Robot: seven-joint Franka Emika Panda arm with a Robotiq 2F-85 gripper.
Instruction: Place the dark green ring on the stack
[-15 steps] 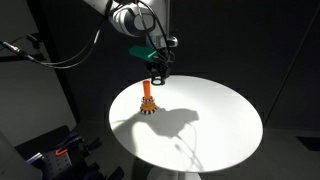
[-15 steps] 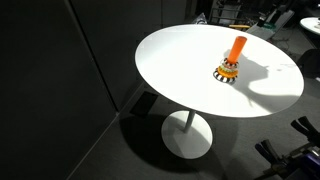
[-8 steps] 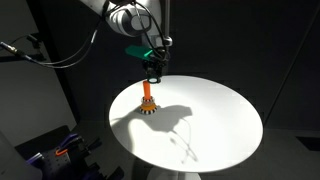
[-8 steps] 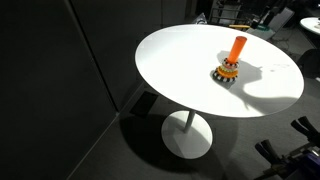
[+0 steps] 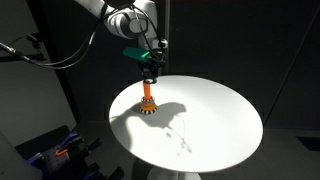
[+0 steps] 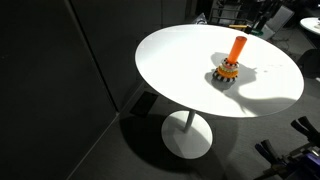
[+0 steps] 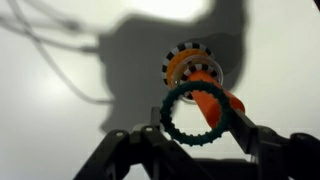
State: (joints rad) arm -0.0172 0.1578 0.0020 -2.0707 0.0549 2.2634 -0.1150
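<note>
In the wrist view my gripper (image 7: 197,118) is shut on the dark green ring (image 7: 177,127), held flat between the two fingers. Through and beyond the ring's open centre I see the stack (image 7: 193,68): an orange peg on a black-and-white striped base with orange and yellow rings. In an exterior view the gripper (image 5: 150,75) hangs just above the tip of the stack (image 5: 148,100). The stack (image 6: 231,62) also shows in the other exterior view; the gripper is at the top of that picture, behind the stack.
The stack stands on a round white table (image 5: 215,125), (image 6: 180,70) with dark surroundings. Cables and equipment (image 5: 60,150) lie on the floor beside the table. The arm casts a long shadow (image 5: 175,120) across the tabletop.
The gripper with the ring has moved left and slightly down, closer to the peg's tip. The stack has not moved.
</note>
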